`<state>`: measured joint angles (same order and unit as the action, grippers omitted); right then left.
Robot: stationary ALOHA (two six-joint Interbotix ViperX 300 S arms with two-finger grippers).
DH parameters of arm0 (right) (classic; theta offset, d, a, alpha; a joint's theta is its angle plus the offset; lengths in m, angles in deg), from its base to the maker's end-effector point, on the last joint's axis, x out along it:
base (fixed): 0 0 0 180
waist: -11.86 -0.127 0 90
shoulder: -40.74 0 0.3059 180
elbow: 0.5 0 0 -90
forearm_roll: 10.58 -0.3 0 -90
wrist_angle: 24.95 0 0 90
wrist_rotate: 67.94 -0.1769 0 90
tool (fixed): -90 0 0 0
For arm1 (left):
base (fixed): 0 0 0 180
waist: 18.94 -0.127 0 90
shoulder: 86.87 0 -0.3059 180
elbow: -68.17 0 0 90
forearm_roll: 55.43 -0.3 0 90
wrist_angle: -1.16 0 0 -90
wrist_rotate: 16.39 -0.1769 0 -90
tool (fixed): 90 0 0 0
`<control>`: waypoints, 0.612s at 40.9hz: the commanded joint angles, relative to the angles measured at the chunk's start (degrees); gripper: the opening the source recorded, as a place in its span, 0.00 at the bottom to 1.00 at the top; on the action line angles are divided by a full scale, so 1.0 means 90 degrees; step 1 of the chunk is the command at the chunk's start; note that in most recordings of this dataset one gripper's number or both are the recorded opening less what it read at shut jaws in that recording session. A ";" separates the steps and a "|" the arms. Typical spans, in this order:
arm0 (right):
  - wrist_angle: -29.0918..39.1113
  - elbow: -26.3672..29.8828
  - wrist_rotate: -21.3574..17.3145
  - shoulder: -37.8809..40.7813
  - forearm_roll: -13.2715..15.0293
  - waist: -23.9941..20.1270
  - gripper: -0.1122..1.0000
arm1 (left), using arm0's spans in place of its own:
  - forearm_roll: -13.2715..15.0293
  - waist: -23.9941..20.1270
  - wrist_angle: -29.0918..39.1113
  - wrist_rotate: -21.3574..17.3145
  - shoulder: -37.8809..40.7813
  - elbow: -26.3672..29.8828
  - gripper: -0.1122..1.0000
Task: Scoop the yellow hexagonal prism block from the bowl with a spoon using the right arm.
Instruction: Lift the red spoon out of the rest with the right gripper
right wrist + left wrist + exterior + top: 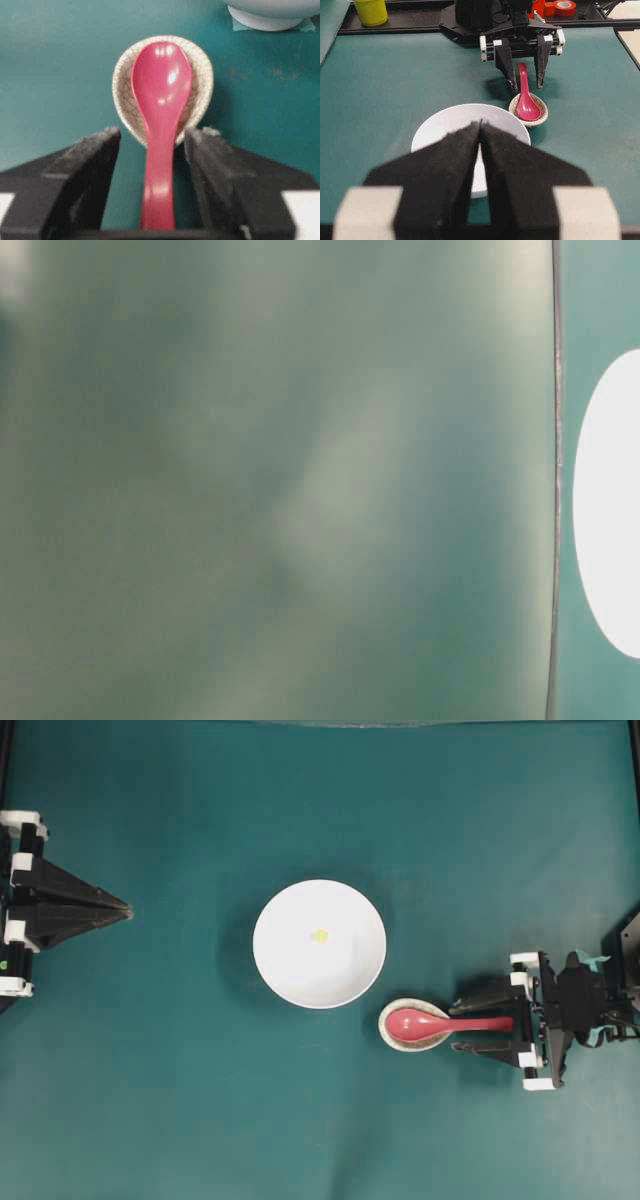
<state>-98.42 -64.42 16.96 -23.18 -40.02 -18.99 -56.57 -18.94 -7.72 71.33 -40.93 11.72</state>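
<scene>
1. The step in hand is judged to be the pickup of the spoon (pixel 161 120); scooping has not begun.
2. The right gripper (pixel 152 145) is seen spread wide, one jaw on each side of the spoon's handle, and nothing is held by it.
3. The spoon is found at the lower right of centre in the overhead view, its scoop lying in a speckled rest (pixel 400 1040) on the counter (pixel 150 1100).
4. The yellow hexagonal prism block (pixel 319 935) is seen near the middle of the bowl (pixel 290 975), at the centre of the frame.
5. The left gripper (pixel 480 131) is seen pressed together, empty, at the far left.
6. Next, a firm closing on the handle is called for, then a lift clear of the rest.
</scene>
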 commanded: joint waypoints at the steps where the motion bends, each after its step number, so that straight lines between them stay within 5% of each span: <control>1: -0.0059 -0.0010 -0.0010 -0.0059 0.0000 -0.0029 0.63 | -0.0020 -0.0010 -0.0078 -0.0010 0.0049 0.0166 0.19; 25: 0.0098 0.0000 0.0049 -0.0059 0.0010 -0.0020 0.61 | -0.0029 -0.0010 -0.0078 -0.0010 0.0049 0.0166 0.19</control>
<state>-97.28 -64.77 17.23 -23.18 -39.94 -18.99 -56.66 -18.94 -7.72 71.33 -40.93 11.72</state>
